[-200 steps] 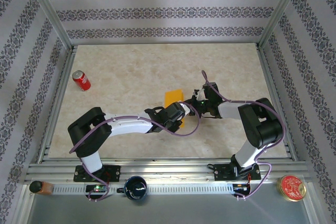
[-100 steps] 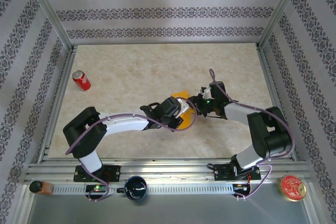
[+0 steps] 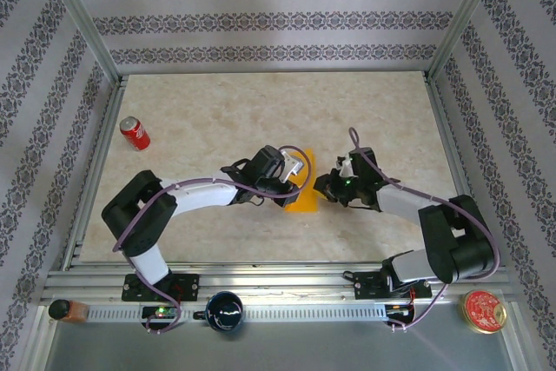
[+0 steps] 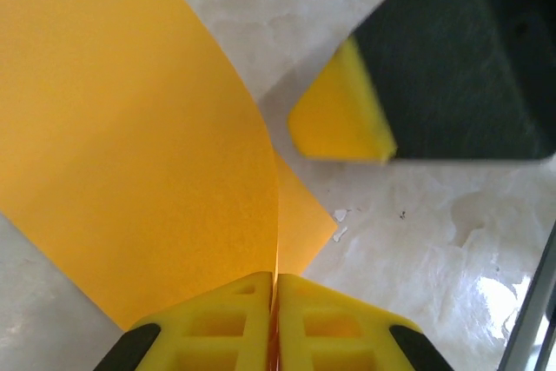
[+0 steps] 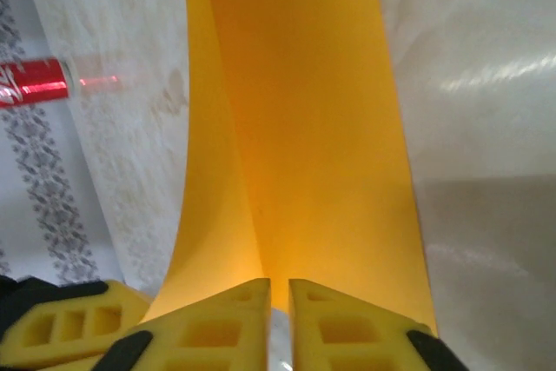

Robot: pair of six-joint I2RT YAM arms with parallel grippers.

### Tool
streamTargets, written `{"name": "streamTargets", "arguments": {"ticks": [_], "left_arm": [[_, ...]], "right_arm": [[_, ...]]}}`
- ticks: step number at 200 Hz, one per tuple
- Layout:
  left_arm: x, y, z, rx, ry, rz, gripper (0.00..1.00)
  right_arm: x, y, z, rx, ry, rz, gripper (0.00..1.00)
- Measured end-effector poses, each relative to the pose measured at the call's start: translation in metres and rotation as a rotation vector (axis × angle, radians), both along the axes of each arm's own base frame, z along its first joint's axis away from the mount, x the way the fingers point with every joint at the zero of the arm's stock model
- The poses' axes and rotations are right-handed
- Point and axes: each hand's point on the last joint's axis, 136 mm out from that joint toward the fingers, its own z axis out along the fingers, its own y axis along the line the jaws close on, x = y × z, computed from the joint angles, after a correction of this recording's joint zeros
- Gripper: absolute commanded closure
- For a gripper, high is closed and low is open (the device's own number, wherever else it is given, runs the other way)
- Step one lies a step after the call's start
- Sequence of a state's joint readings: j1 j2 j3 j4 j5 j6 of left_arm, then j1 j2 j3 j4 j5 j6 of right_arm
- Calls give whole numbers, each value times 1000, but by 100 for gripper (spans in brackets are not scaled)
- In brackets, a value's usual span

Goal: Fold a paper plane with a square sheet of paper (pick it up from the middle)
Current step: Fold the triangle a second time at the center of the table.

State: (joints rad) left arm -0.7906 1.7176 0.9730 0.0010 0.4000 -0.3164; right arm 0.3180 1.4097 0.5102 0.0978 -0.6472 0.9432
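Left tool (image 4: 274, 278) clamped on the curled square sheet of paper (image 4: 130, 154) at lower centre, right tool (image 5: 278, 284) nearly together at its fold, we cannot tell its grip

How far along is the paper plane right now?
Done: the paper is bent over on itself. In hand: the left gripper pinches its doubled edge, and the right gripper is shut close by it. Left: no nose, wings or centre ridge yet, so nearly all the folding.
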Motion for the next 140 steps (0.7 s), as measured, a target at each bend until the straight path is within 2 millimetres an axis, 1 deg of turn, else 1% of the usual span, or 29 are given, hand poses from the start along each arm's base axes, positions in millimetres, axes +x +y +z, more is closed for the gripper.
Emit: {"name": "streamTargets", "arguments": {"ticks": [13,29,56,78,106,113,140], "left_arm": [[0,-3,-2,-4,13,-5,90],[0,-5,-3,-6,21,-8,89],[0,-6,-5,-7,28,-14,88],[1,-8,-5,-8,30,-16,88],[4,-11,-3,-6,30,-16,87],[4,-11,-2,-4,29,-18,87],[4,-11,-2,-1,31,-18,87]], "right_arm": [[-8,8,-4,-8,12,32,91],[-14,13,-9,-18,20,52,92],[-19,10,-16,-38,33,47,93],[-20,10,-16,-39,34,46,93],[-17,5,-10,-47,15,8,78],[-15,2,-6,-39,10,-12,77],[-1,-18,4,0,17,-135,68]]}}
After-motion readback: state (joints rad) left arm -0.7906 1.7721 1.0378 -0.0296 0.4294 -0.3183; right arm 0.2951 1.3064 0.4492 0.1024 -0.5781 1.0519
